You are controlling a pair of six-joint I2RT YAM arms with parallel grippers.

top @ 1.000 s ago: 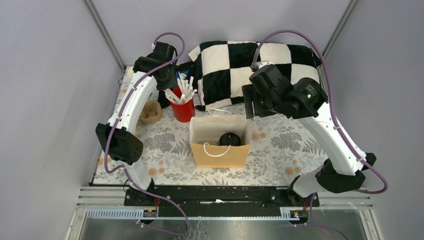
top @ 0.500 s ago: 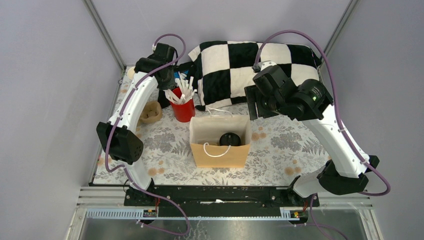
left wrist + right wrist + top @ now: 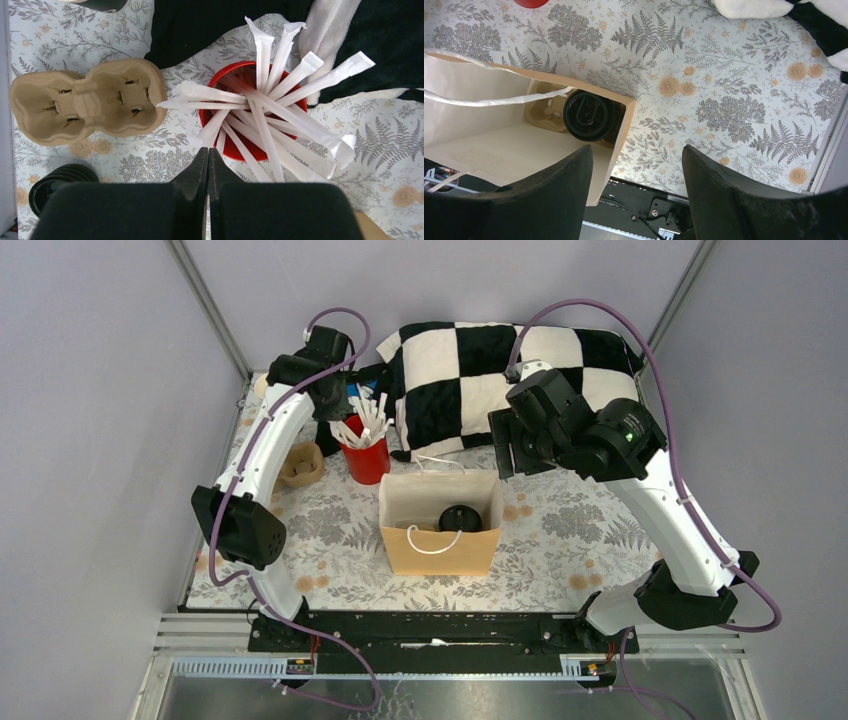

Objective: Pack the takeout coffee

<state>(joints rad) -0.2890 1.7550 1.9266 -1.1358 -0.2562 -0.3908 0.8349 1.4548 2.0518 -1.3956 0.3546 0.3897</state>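
Already stowed: takeout coffee point(image 3: 586, 116) sat in paper bag point(image 3: 440, 552); left tool point(image 3: 207, 159) was pinched closed; right tool point(image 3: 636, 175) gaped wide.

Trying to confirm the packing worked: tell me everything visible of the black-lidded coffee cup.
The small dark paper coffee cup stands upright inside the open tan paper bag, near one end wall. Its round black plastic lid, glossy with a raised rim, is on. It seems seated in a beige pulp carrier; nothing grips it.
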